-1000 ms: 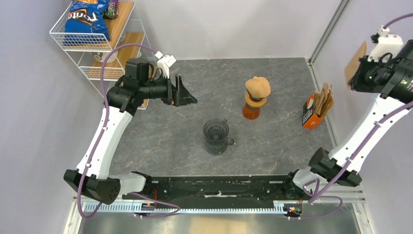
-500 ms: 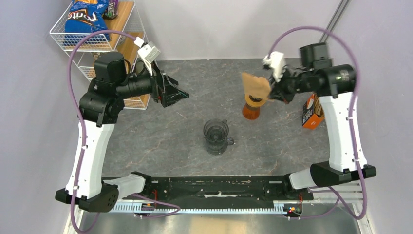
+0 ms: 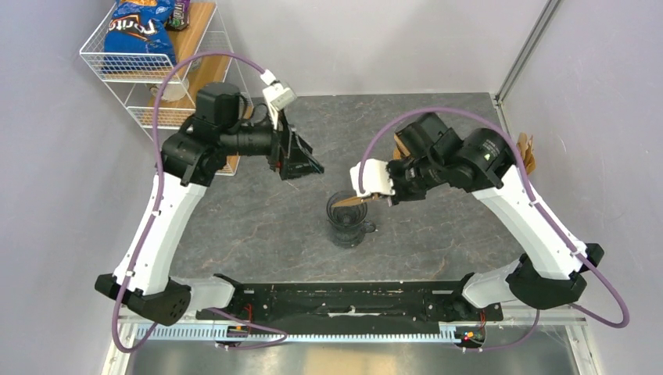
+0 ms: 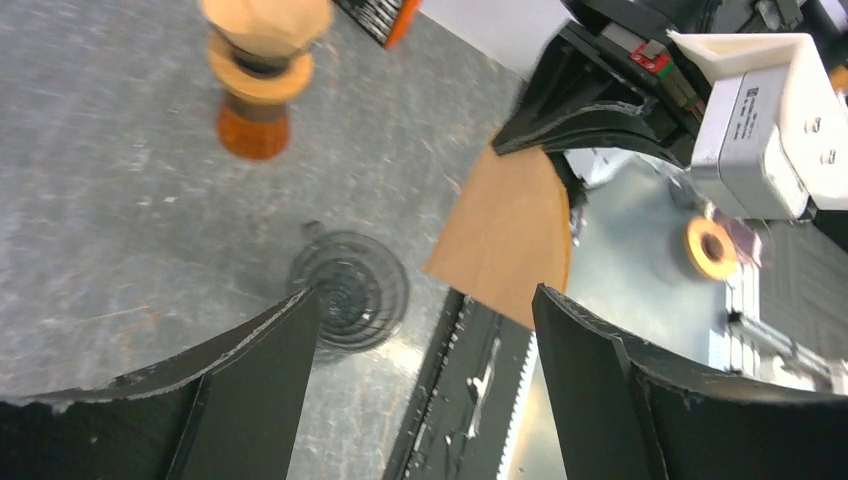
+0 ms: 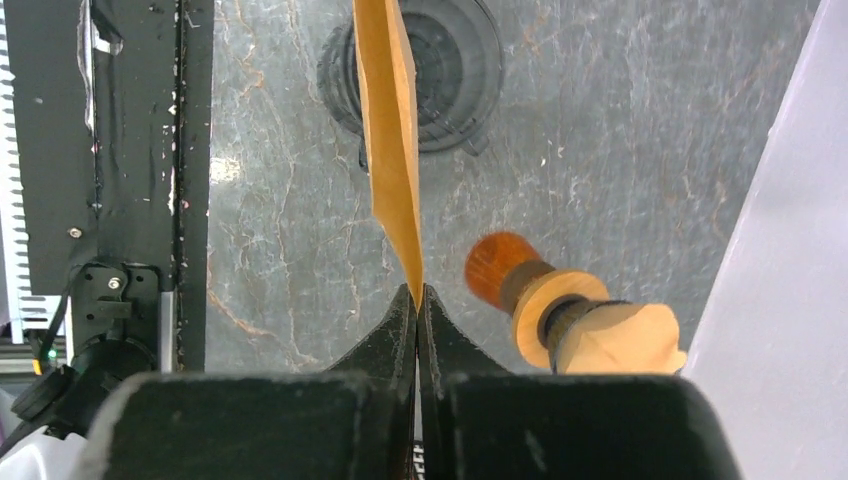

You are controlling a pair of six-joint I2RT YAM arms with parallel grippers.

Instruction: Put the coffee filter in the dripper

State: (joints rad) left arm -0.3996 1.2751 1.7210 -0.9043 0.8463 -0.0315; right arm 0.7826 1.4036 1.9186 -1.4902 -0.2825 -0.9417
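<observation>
Now the right gripper [image 5: 417, 295], clamped shut on the filter [image 5: 388, 120], has swung in from the far side and holds the paper edge-on over the dripper [image 3: 346, 212]. The left gripper [image 3: 303, 162] stands open and empty nearby. Transport looks complete, but the filter is not yet seated.

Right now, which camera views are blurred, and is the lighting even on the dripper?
Top external: sharp and evenly lit, no glare on the dripper. Left wrist: motion blur smears the orange carafe and the table. Right wrist: the coffee filter edge is crisp, the carafe slightly soft.
</observation>
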